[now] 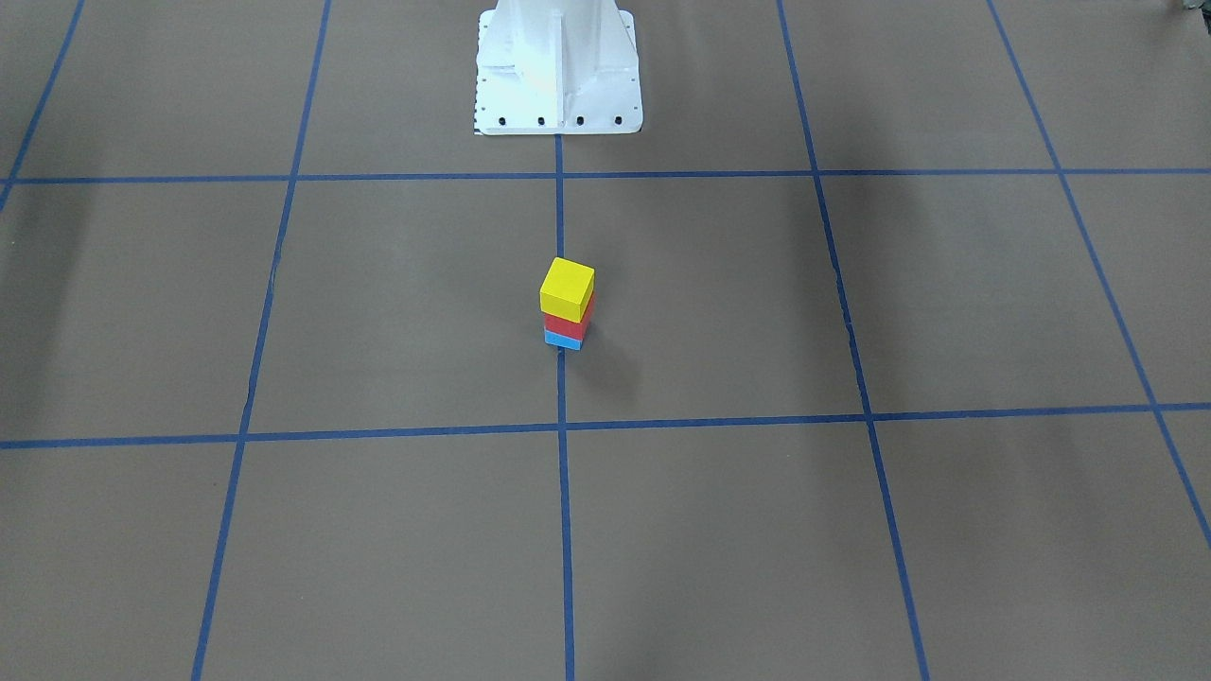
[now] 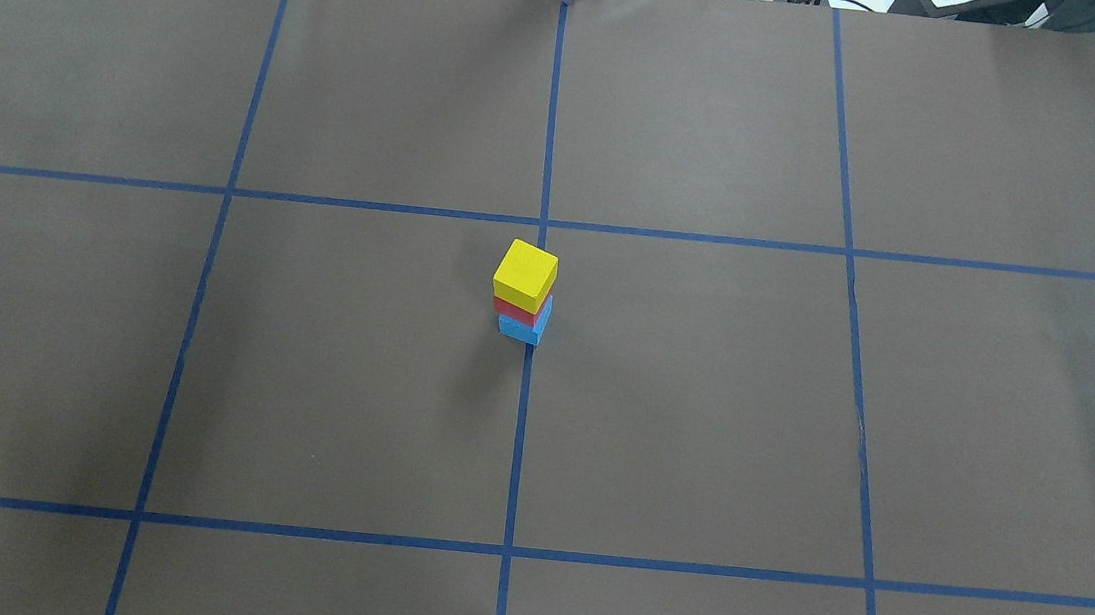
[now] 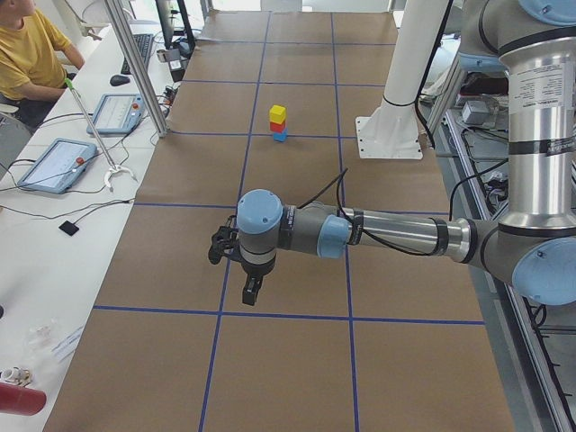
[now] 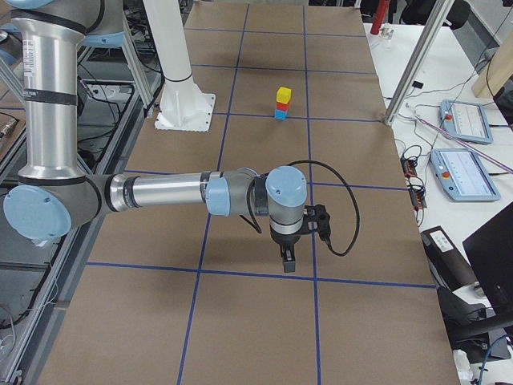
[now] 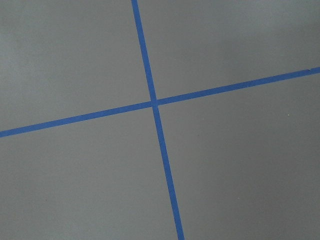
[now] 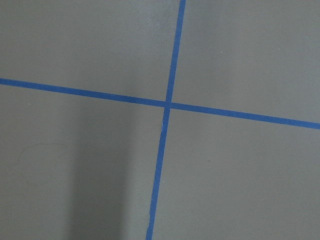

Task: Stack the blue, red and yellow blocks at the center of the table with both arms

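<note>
I have the table (image 2: 798,422) filling the overhead view, brown paper gridded in blue tape. The left arm (image 3: 387,232) reaches low across the lower middle of the exterior left view, and the left gripper (image 3: 251,290) points down beside a tape line. The right arm (image 4: 168,192) mirrors it in the exterior right view, right gripper (image 4: 288,258) also pointing down. I cannot tell whether either pincer is apart or together. The white pedestal (image 1: 556,66) sits top centre. At frame centre, on the middle tape line and well apart from both arms, the yellow block (image 2: 526,273) tops the red block (image 2: 515,310), which tops the blue block (image 2: 518,330), edges turned slightly off the grid.
</note>
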`<state>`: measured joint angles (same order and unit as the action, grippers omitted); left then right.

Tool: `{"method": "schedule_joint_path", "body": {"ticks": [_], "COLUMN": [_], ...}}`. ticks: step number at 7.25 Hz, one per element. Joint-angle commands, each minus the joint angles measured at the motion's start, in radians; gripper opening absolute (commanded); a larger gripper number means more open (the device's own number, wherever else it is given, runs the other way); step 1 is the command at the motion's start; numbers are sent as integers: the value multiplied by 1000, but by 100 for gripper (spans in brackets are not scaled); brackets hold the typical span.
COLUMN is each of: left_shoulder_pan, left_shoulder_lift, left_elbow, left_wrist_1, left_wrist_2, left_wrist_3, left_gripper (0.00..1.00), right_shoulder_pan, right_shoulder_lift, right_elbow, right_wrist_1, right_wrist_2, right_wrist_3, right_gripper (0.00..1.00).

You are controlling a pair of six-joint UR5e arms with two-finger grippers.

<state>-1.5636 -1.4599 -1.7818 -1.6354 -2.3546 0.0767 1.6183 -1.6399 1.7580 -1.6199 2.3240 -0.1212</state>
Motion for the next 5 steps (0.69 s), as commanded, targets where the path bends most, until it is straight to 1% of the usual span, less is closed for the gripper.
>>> {"method": "schedule_joint_path", "body": {"ticks": [1,5], "left_shoulder_pan": [-1,-1], "left_shoulder_lift": [1,3], "left_elbow": [2,8], "left_wrist_1": [0,0], "left_wrist_2": [1,1], "left_wrist_3": [0,-2], "left_gripper": [100,100], "right_shoulder_pan": [0,0], "right_shoulder_lift": [0,0], "right_elbow": [3,3], "right_wrist_1": [2,2], "right_wrist_2": [0,0], "right_wrist_3": [0,0], "right_gripper": [100,100]}}
